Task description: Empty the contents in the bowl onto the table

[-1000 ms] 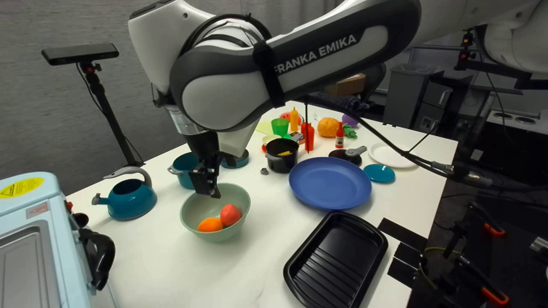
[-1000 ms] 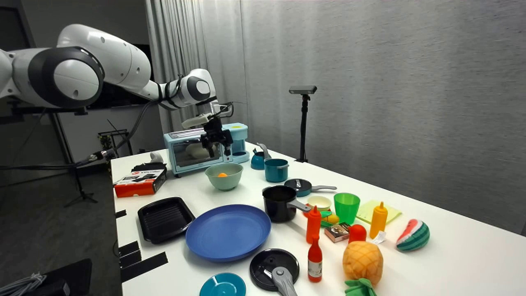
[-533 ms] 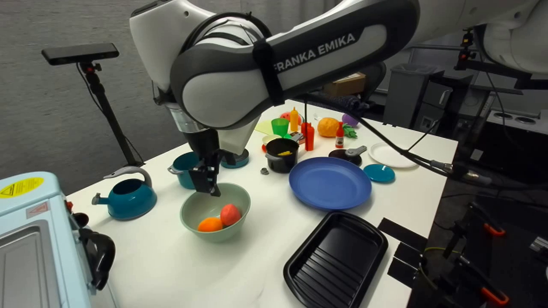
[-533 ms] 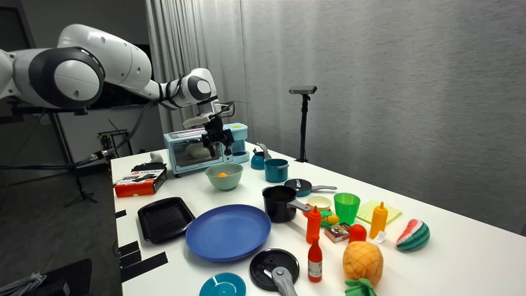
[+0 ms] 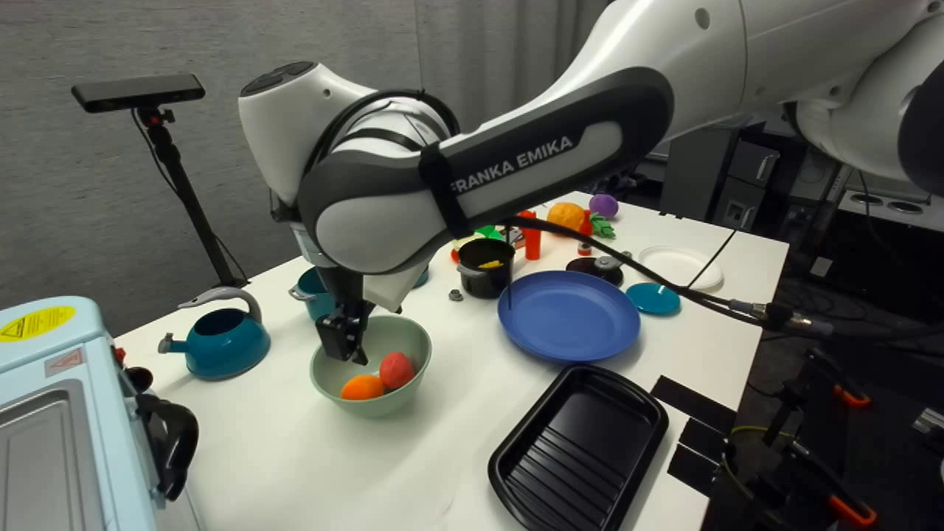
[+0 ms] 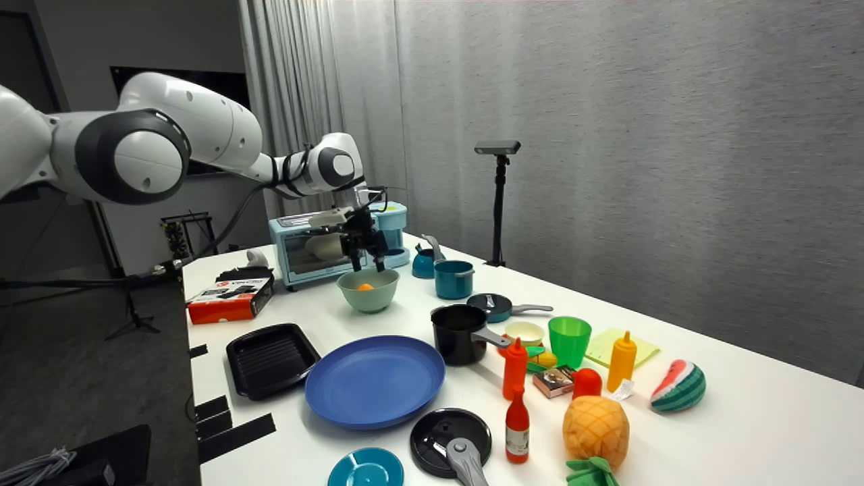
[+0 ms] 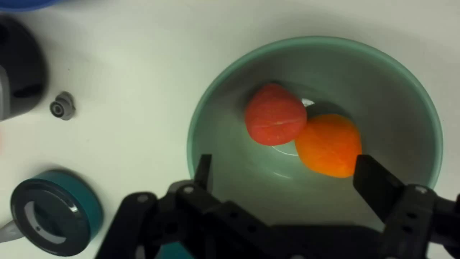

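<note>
Only in two views: red piece [image 7: 275, 116]

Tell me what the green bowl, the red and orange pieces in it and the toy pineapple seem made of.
Green bowl: probably plastic, perhaps ceramic; smooth satin finish, with small bright highlights inside.
Red piece and orange piece: perhaps foam or plastic; mostly matte, with little shine.
Toy pineapple: likely stuffed fabric; dull, soft-looking surface and felt-like green leaves.

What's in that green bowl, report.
In the bowl: a red piece and an orange piece. Covered: its floor beneath them and, in the wrist view, the part behind the gripper.
</note>
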`<control>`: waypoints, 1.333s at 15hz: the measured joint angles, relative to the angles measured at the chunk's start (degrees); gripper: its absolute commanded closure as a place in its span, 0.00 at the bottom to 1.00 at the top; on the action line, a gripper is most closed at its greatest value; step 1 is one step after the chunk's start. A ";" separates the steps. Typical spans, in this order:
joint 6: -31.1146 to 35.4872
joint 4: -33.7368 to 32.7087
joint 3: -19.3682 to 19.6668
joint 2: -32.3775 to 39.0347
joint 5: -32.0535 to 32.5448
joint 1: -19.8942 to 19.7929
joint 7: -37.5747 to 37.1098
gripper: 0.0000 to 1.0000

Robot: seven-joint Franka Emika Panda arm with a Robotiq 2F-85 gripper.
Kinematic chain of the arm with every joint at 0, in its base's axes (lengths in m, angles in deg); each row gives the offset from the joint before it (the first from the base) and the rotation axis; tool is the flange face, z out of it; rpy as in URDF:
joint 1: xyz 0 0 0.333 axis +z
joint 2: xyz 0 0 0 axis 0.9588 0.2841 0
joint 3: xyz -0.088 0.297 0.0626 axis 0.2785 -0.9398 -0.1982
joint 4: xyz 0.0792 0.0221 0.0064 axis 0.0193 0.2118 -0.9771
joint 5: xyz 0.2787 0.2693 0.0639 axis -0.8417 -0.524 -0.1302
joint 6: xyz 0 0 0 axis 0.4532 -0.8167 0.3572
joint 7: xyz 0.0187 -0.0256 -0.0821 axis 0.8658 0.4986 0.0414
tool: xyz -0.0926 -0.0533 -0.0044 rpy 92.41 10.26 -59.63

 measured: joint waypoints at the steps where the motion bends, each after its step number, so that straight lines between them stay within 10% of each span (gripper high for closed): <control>1: 1.69 -1.28 -0.19 1.51 -0.55 0.09 0.82 0.00; 11: 6.57 -10.58 -4.54 6.21 -2.54 0.37 23.46 0.00; 19: -6.45 -15.39 -0.98 11.12 -2.84 6.50 15.28 0.00; 20: -7.77 -15.84 0.57 11.51 -1.93 7.70 13.78 0.25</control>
